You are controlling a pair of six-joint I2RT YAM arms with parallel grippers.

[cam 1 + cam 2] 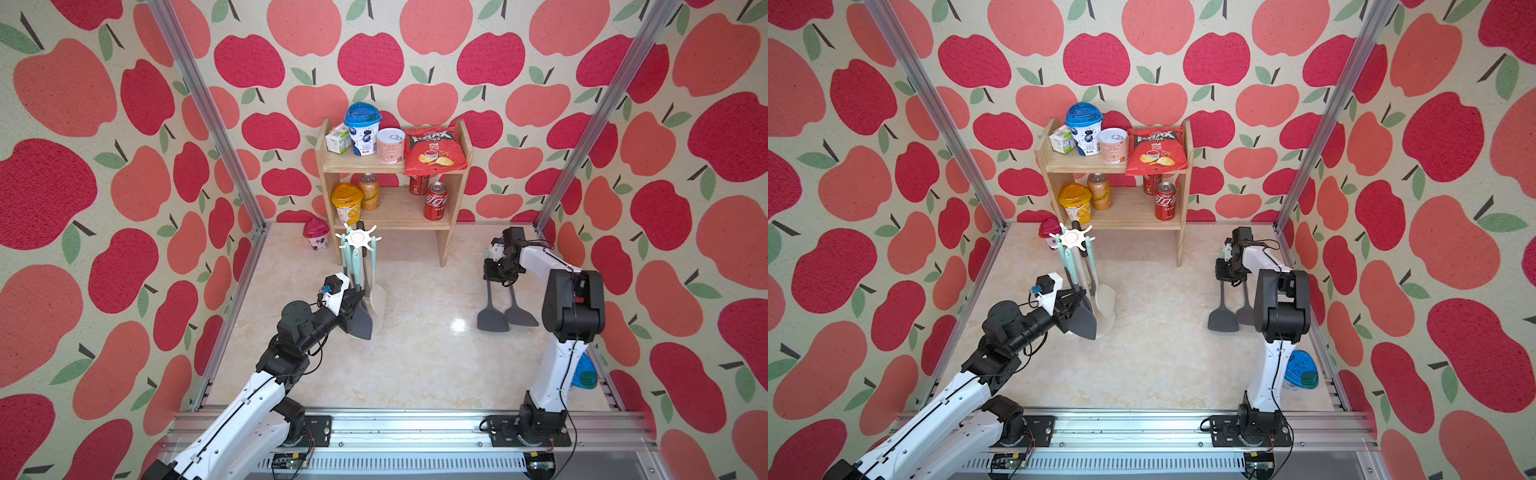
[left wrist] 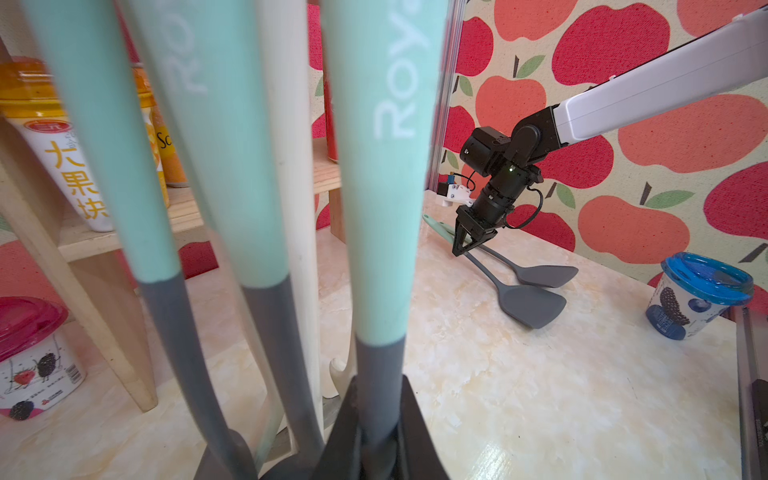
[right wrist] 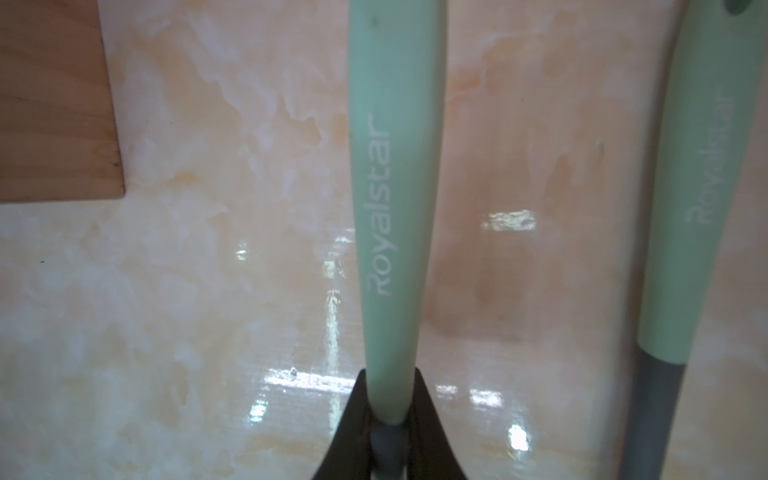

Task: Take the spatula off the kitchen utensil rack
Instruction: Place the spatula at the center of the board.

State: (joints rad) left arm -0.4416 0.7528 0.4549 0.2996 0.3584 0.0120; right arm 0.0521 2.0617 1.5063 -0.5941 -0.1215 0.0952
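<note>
The white kitchen utensil rack point(image 1: 358, 237) point(image 1: 1073, 237) stands in front of the shelf, and several mint-handled utensils hang from its prongs. My left gripper point(image 1: 356, 297) point(image 2: 380, 386) is shut on the grey neck of one hanging spatula point(image 2: 382, 208), just above its dark blade point(image 1: 361, 322). Over on the right, my right gripper point(image 1: 496, 276) point(image 3: 388, 399) is shut on a second spatula point(image 3: 390, 208) where its mint handle meets the grey neck. That spatula's blade point(image 1: 493, 319) rests on the table. A third spatula point(image 1: 519, 316) point(image 3: 685, 208) lies beside it.
A wooden two-tier shelf point(image 1: 395, 208) with cups, cans and a chip bag stands at the back wall. A red-lidded cup point(image 1: 316, 235) sits left of the rack. A blue-lidded cup point(image 1: 584, 372) stands by the right arm's base. A cream spatula point(image 1: 377, 299) also hangs on the rack.
</note>
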